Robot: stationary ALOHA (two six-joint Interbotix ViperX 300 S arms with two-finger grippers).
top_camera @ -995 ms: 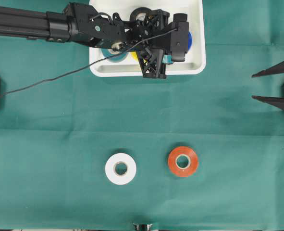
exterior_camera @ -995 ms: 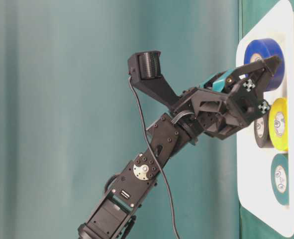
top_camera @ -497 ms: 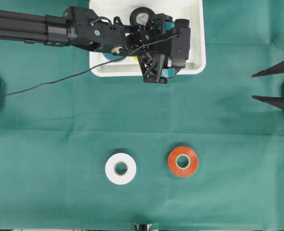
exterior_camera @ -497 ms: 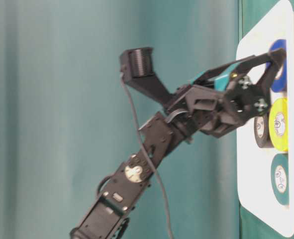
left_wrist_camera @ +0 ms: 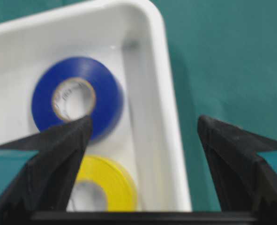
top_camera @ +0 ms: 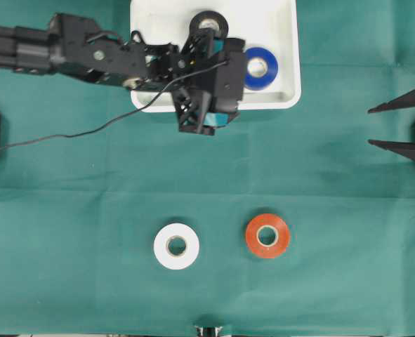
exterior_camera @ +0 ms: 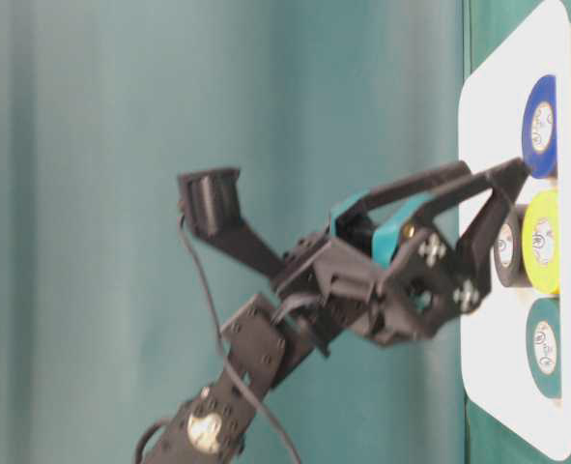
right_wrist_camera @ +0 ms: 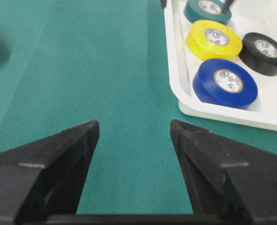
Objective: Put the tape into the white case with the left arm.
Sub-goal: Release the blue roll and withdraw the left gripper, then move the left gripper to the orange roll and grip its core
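holds four rolls, the white case at the top of the green cloth: blue tape flat near the right wall, black tape near the middle, yellow tape and teal tape side by side further in, seen from the right wrist. hangs over the case's near rim, the left gripper, teal-banded fingers spread wide, pinching nothing, blue roll visible beyond the tips. covers much of the case's left half from overhead. lying well apart from the case on the cloth: white tape and orange tape, near each other. parked at the right edge, the right gripper, spread and empty.
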